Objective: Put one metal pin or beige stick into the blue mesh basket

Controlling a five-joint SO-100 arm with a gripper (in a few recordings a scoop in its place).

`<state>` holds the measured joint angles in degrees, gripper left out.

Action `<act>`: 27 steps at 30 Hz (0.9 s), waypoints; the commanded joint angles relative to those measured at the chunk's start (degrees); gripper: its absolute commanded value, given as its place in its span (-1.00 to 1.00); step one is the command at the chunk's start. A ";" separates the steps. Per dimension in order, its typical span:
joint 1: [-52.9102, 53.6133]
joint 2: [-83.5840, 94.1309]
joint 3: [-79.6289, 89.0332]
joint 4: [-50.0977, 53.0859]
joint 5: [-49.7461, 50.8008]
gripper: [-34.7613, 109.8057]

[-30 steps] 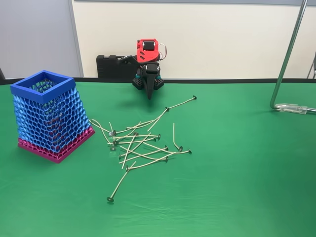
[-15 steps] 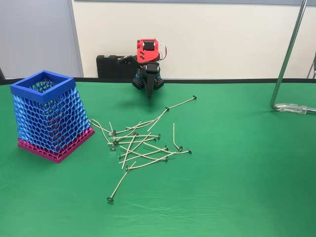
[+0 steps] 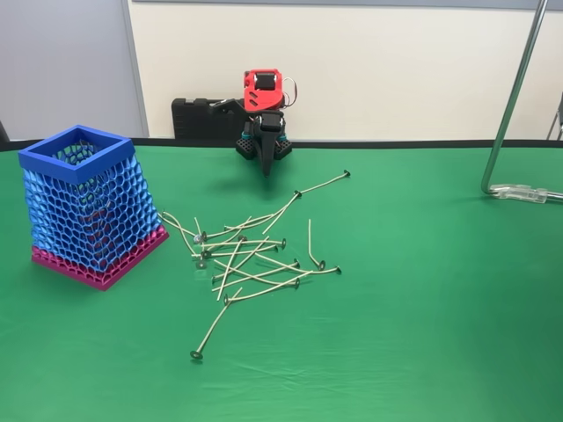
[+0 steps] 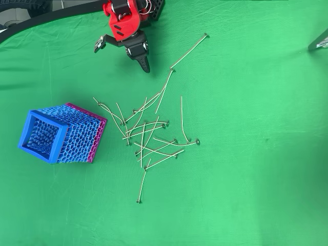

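Nothing's moved: your tool (image 4: 144, 65) sits parked at the frame's top, state unclear; pins (image 3: 251, 255) untouched, blue mesh basket (image 3: 88, 207) waiting.

Red arm (image 4: 124, 20) housing; black pointed claw (image 4: 144, 65); thin wires looped at its top

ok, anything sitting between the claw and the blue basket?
Nothing. In the overhead view the stretch from the claw to the blue mesh basket is bare green cloth; the pile of pins lies off that line, right of the basket.
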<state>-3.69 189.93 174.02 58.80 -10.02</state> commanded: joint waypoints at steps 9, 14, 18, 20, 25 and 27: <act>0.26 0.53 0.00 -0.79 -0.35 -0.51; 0.26 0.53 0.00 -0.79 -0.35 -0.51; 0.26 0.53 0.00 -0.79 -0.44 -0.51; -0.35 0.53 0.00 -0.79 -0.88 -0.51; -0.35 0.53 0.00 -0.79 -0.79 -0.51; -0.35 0.53 0.00 -0.79 -0.88 -0.51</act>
<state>-3.78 189.93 174.02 58.80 -10.63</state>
